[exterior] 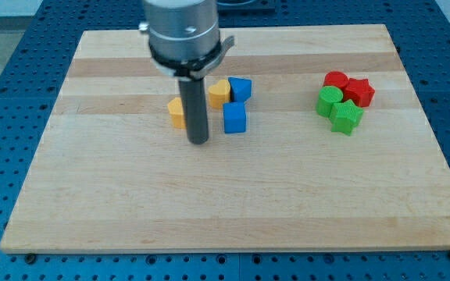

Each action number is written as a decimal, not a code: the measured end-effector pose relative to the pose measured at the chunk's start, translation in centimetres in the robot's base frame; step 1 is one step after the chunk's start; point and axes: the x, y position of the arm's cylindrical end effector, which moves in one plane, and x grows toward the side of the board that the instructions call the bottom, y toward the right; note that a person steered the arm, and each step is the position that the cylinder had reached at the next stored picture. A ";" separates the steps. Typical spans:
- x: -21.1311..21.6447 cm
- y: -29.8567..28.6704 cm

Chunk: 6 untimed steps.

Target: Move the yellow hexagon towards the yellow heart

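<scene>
The yellow hexagon lies left of the board's middle, partly hidden behind my rod. The yellow heart lies to its right and a little toward the view's top, in full view just right of the rod. My tip rests on the board just below and to the right of the hexagon, between it and the blue cube. A second blue block touches the heart's right side.
At the view's right sits a tight cluster: a red cylinder, a red star, a green cylinder and a green star. The wooden board lies on a blue perforated table.
</scene>
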 end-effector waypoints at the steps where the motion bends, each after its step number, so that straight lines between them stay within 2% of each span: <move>1: 2.0 -2.0; 2: -2.0 -5.1; 3: -3.0 -5.5; 6: -3.3 0.8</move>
